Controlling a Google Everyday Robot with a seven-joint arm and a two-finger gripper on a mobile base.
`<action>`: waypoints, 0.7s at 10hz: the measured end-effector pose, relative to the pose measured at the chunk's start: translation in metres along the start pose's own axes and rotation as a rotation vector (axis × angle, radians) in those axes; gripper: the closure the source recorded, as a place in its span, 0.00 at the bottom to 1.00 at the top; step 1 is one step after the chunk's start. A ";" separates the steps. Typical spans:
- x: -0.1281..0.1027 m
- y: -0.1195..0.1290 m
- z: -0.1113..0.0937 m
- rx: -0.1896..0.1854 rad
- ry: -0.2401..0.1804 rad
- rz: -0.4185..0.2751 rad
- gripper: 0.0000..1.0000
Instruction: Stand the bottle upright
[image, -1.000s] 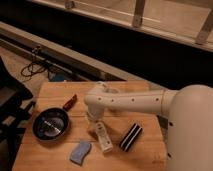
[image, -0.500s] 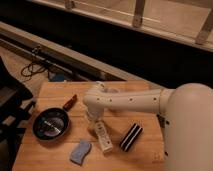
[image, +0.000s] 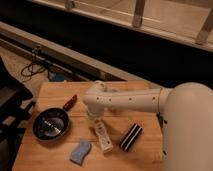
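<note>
A white robot arm (image: 135, 100) reaches in from the right across a wooden surface (image: 55, 90), its elbow bent above the middle of the boards and its end effector (image: 95, 121) pointing down at the far end of the bottle (image: 103, 136). The bottle, whitish and slim, lies on its side on the surface, angled toward the front edge, with the end effector at or just over its upper end; whether the end effector is apart, together or clamped on the bottle cannot be told from this view. Just right of the bottle lies a black block with white stripes (image: 130, 136). To the left sits a dark frying pan (image: 50, 124) with a red handle (image: 70, 102), and in front of it, near the bottle, a blue sponge (image: 80, 152). A tangle of black cables (image: 35, 67) lies on the floor beyond the surface.
</note>
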 end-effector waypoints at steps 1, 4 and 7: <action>-0.001 -0.001 0.000 -0.001 -0.001 -0.003 0.50; 0.007 -0.003 0.002 -0.003 0.024 -0.026 0.79; 0.011 -0.004 0.004 -0.003 0.049 -0.056 1.00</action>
